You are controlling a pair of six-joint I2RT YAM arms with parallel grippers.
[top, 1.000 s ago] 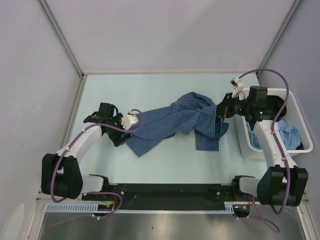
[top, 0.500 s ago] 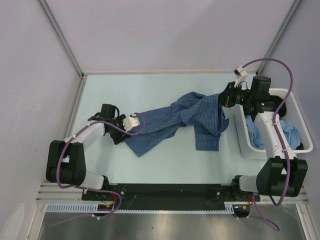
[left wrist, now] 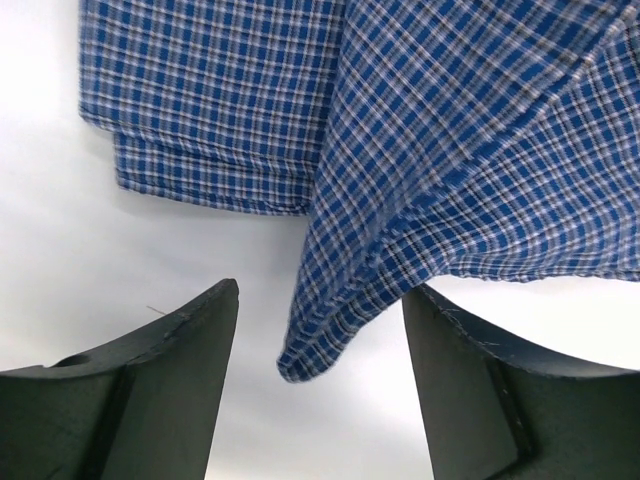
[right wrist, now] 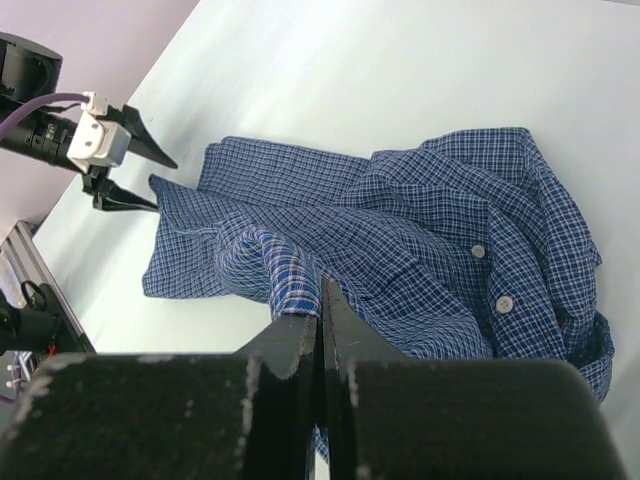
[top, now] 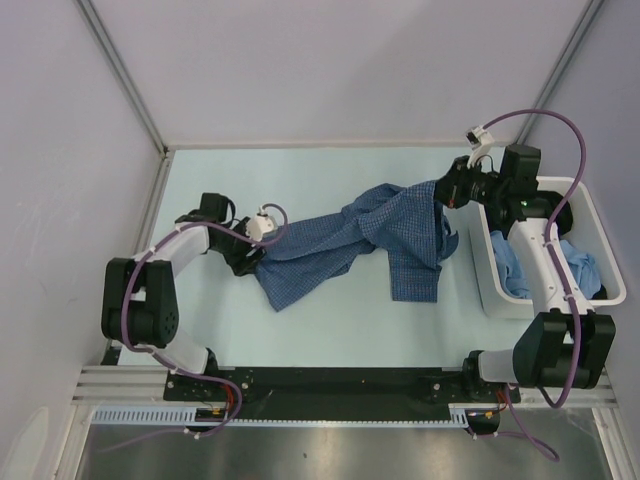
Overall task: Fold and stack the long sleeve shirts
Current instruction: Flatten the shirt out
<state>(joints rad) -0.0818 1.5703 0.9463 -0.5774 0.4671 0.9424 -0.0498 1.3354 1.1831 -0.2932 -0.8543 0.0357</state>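
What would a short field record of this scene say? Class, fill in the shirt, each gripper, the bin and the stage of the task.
shirt: blue checked shirt lies crumpled across the table
left gripper: open, fingers either side of a shirt edge
right gripper: shut on a fold of the shirt's right end
bin: white bin at the right, light blue cloth inside
stage: shirt not yet folded
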